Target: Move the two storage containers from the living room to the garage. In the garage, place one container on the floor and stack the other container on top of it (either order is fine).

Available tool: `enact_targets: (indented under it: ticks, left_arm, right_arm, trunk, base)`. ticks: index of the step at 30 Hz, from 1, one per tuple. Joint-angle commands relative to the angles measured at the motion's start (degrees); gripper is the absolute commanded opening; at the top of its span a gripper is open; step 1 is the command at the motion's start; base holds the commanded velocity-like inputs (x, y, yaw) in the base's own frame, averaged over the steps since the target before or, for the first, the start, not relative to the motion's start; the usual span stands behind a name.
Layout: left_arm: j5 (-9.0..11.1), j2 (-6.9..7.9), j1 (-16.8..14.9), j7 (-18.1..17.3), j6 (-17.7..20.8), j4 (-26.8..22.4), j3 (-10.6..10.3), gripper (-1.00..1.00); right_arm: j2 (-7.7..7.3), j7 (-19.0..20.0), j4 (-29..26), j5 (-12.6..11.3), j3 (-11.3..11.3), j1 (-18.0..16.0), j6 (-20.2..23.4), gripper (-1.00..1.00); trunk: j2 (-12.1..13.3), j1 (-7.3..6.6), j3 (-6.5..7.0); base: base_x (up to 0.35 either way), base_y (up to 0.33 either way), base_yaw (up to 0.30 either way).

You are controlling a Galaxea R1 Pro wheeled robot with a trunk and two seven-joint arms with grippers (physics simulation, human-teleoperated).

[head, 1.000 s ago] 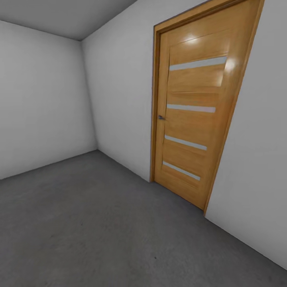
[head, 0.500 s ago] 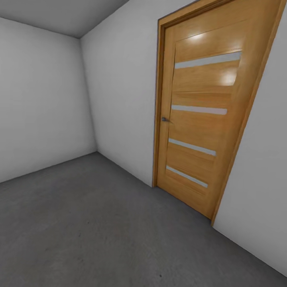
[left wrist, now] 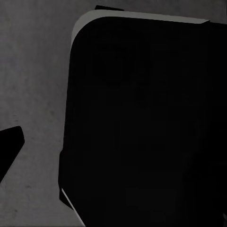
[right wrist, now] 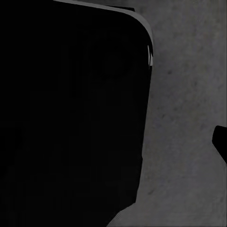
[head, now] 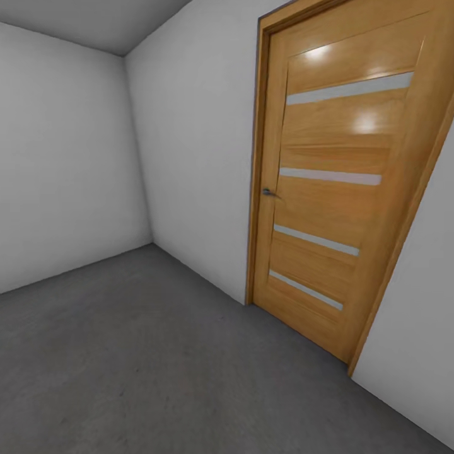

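Observation:
The two orange-red storage containers are out of view. In the head view I face a corner of the garage, with dark grey speckled concrete floor (head: 126, 353) and plain white walls (head: 63, 157). The left wrist view looks down past a large black part of my own body (left wrist: 142, 123) onto the concrete floor (left wrist: 33, 71), with a dark tip (left wrist: 9, 146) at the picture's edge. The right wrist view has the same black bulk (right wrist: 71, 118), floor (right wrist: 189, 94) and a small dark tip (right wrist: 221, 142). Neither tip tells me how the jaws stand.
A shut wooden panel door (head: 334, 189) with several pale horizontal strips and a small dark handle (head: 270, 192) stands in the right wall. The room's corner (head: 139, 176) lies ahead at the left, with bare floor stretching toward it.
The whole head view has shifted: the door has grown larger and slid to the right, so the camera has moved nearer. Nothing in the room itself has moved.

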Motion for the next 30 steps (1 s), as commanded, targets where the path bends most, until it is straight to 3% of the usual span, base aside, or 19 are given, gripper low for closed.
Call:
enact_targets:
  ticks: [1, 30]
  left_arm:
    - [0.44, -0.03, 0.01, -0.01, -0.09, -0.04, 0.02, 1.0]
    - [0.44, 0.01, 0.01, -0.01, -0.09, -0.04, 0.02, 1.0]
  right_arm:
    - [0.0, -0.13, 0.09, 0.45, -0.06, -0.03, -0.27, 1.0]
    - [-0.08, -0.13, 0.09, 1.04, 0.43, -0.03, -0.17, 1.0]
  trunk:
    - [-0.02, 0.04, -0.04]
    - [-0.02, 0.04, -0.04]
  base:
    - [0.331, 0.089, 0.0]
    - [0.331, 0.079, 0.0]
